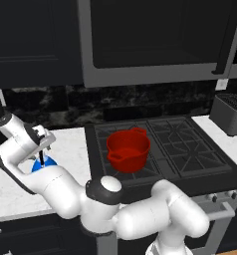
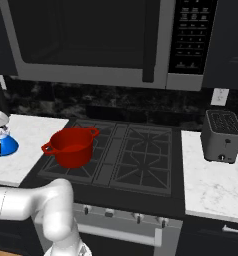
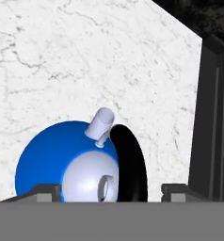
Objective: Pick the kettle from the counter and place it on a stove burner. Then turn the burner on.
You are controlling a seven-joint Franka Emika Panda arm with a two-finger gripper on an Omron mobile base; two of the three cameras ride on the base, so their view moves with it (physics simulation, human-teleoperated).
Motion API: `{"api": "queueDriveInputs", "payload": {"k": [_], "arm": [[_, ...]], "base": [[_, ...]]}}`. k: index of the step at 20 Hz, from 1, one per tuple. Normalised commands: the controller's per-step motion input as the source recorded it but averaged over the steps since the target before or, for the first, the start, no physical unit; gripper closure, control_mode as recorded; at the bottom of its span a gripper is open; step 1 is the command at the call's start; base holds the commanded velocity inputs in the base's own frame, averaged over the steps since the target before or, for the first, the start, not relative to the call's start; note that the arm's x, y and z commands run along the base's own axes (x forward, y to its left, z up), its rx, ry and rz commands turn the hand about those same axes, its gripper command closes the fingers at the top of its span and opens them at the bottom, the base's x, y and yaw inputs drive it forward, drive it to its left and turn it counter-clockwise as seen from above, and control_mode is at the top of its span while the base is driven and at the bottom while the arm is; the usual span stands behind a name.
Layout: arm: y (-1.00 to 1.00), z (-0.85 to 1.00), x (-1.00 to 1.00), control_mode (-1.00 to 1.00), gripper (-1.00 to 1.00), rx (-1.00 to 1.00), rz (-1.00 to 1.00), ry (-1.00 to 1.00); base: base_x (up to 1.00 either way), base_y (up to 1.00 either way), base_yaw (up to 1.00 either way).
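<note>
Gripper (image 3: pixel 104 190) hangs over the kettle (image 3: pixel 52 160), fingers spread either side of its handle to pinch it

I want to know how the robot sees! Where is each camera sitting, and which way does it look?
Left base view: behind the arm's left, facing the stove; the white arm crosses the front, its pincer over the blue kettle.
Right base view: behind the arm's right, facing stove and toaster; the arm's elbow sits low left.
Hand view: on the hand, looking down at the kettle on the counter; fingertips either side.
Both base views share the red pot.
</note>
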Motion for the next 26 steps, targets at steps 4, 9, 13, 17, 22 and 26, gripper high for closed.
{"api": "queueDriveInputs", "payload": {"k": [4,9,13,17,22,26], "arm": [[0.00,-0.08,0.00,-1.00,1.00,0.00,0.00,0.00],[-0.05,-0.14,-0.13,-1.00,1.00,0.00,0.00,-0.07],[-0.27,0.48,-0.77,-1.00,1.00,0.00,0.00,-0.62],[-0.30,0.83,-1.00,-1.00,1.00,-0.02,0.00,-0.89],[-0.61,0.82,-1.00,-1.00,1.00,-0.03,0.00,-0.89],[-1.00,0.75,-0.73,-1.00,1.00,0.02,-0.03,-0.69]], "base": [[0.00,0.00,0.00],[0.00,0.00,0.00],[0.00,0.00,0.00],[0.00,0.00,0.00],[0.00,0.00,0.00],[0.00,0.00,0.00]]}}
